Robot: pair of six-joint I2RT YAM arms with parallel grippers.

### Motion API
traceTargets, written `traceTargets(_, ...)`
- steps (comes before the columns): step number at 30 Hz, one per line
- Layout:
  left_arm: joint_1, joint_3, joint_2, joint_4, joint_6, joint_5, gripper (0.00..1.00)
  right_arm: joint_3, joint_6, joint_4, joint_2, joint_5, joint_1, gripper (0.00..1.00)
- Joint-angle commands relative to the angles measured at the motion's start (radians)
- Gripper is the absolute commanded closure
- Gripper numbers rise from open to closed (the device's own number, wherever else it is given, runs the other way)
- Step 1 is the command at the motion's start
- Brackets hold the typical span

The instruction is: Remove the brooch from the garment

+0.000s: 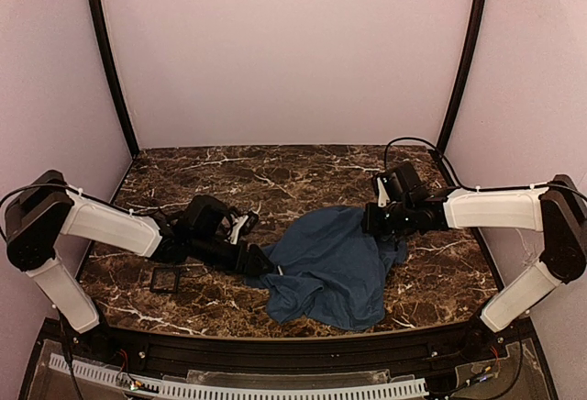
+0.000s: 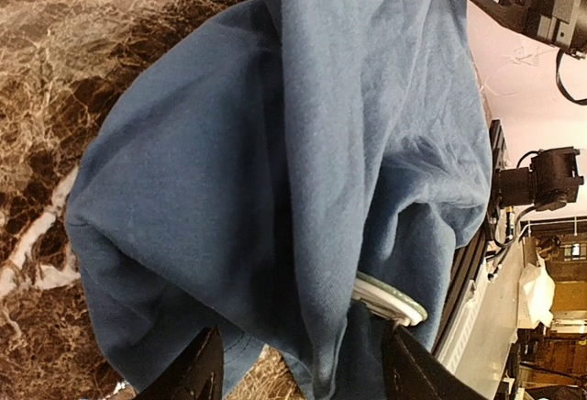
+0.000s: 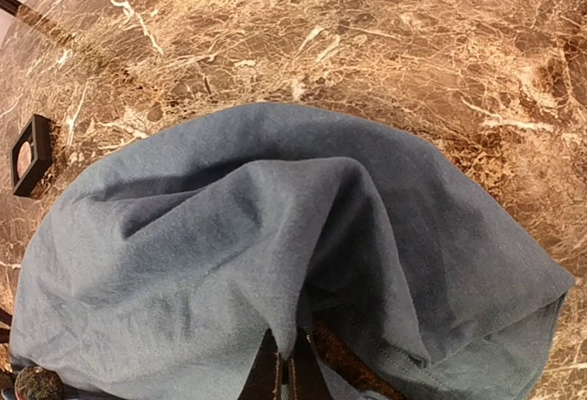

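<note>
Left gripper (image 2: 303, 350), jaws apart astride a fold of blue garment (image 2: 275, 189), pale brooch (image 2: 390, 299) just beside one finger.

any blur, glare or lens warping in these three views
Top external view: soft, even pinkish light, no glare, the corner posts bowed by the wide lens. Left wrist view: blue cloth sharp, its lower folds in shadow, the wall at right washed out. Right wrist view: table curves like a fisheye, with mild sheen on the marble; nothing blurred.
</note>
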Motion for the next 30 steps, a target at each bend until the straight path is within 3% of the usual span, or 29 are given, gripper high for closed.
traceTargets(1,-0.008,0.018,0.02,0.021,0.008,0.017,0.43,0.025,-0.011,0.047,0.008,-0.017,-0.005,1.0)
traceTargets(3,-0.008,0.026,0.034,0.025,0.006,0.02,0.5,0.025,-0.012,0.047,0.005,-0.02,-0.005,1.0)
traceTargets(6,-0.009,0.035,0.039,0.045,-0.003,0.034,0.72,0.028,-0.017,0.038,-0.003,-0.025,-0.005,1.0)
traceTargets(8,-0.009,0.039,0.027,0.052,-0.007,0.029,0.84,0.035,-0.022,0.02,-0.015,-0.02,-0.005,0.85)
traceTargets(9,-0.008,0.044,0.01,0.049,-0.008,0.023,0.87,0.039,-0.025,0.004,-0.022,-0.011,-0.005,0.7)
traceTargets(11,-0.008,0.052,-0.024,0.041,-0.01,0.0,0.98,0.053,-0.035,-0.04,-0.042,0.003,-0.005,0.51)
traceTargets(13,-0.008,0.062,-0.065,0.035,-0.014,-0.013,0.99,0.07,-0.045,-0.08,-0.066,0.009,-0.003,0.39)
traceTargets(15,-0.008,0.069,-0.101,0.038,-0.021,-0.013,0.99,0.083,-0.057,-0.112,-0.099,0.003,0.005,0.34)
traceTargets(22,-0.008,0.097,-0.178,0.043,-0.045,0.044,0.99,0.128,-0.068,-0.147,-0.197,-0.173,0.061,0.31)
traceTargets(30,-0.008,0.106,-0.213,0.082,-0.077,0.073,0.99,0.168,-0.011,-0.121,-0.19,-0.358,0.218,0.37)
